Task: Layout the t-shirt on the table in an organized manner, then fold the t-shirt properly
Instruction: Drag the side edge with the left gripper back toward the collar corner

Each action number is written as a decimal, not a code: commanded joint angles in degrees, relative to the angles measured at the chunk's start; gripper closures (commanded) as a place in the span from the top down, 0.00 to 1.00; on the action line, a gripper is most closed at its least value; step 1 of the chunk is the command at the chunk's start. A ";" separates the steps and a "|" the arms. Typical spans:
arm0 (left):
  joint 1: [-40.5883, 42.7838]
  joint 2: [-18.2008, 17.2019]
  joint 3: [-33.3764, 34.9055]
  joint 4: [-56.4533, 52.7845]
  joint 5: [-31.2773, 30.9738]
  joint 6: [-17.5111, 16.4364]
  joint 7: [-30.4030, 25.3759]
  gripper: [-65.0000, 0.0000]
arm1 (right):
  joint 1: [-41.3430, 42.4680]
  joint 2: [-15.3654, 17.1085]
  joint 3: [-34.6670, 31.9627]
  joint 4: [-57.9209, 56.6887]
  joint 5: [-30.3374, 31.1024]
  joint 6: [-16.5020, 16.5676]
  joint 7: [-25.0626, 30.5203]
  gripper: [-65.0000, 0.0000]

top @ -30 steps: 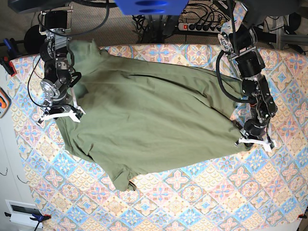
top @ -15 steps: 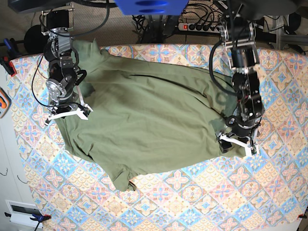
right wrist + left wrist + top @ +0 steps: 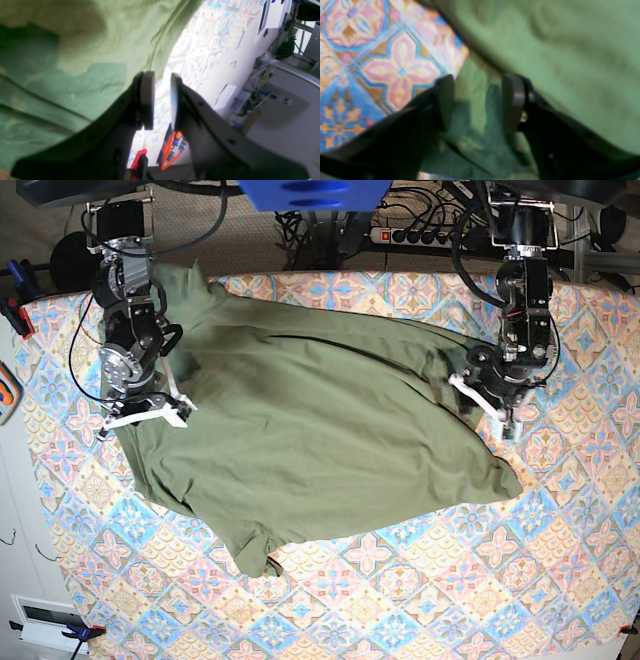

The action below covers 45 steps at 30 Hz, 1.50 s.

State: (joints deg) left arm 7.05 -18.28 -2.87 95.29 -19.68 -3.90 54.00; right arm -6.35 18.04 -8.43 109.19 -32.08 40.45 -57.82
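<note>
t-shirt (image 3: 310, 430) spread, base | left hand (image 3: 477, 102) wide, wrist | right hand (image 3: 162, 100) narrow, empty

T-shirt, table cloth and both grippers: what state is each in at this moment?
t-shirt: spread on the table, wrinkled, unfolded.
table: covered by patterned cloth, shirt lying across it.
left gripper: jaws apart over shirt fabric, gripping nothing.
right gripper: jaws slightly apart, nothing between them, beside the shirt's hem.

Shirt (image 3: 310, 440) is covering mid counter (image 3: 420, 600), arms blocking both its side edges: left end effector (image 3: 482, 405) at one, right end effector (image 3: 140, 418) at other. Near strip of counter is lying open, w/ room to pass.
</note>
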 commanded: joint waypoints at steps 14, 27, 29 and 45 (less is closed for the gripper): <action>11.72 -2.16 4.32 -3.81 -0.67 -0.27 2.93 0.29 | 0.77 0.55 0.29 1.10 -0.50 -0.45 0.28 0.16; 25.43 -1.98 4.24 2.17 -0.58 -0.01 2.75 0.29 | 0.42 0.55 0.29 1.10 -0.50 -0.45 0.28 0.16; 27.37 -1.89 4.32 2.08 -0.67 -0.01 2.75 0.29 | -1.08 0.55 0.29 1.10 -0.50 -0.45 0.28 0.16; 39.15 1.36 2.48 12.71 -3.57 0.17 -12.20 0.28 | -3.01 0.55 0.56 2.42 -0.50 -0.45 3.01 0.16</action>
State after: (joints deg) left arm 45.43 -16.99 -0.71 108.36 -21.58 -2.74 35.81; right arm -9.61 18.04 -8.25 110.63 -32.12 40.38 -54.59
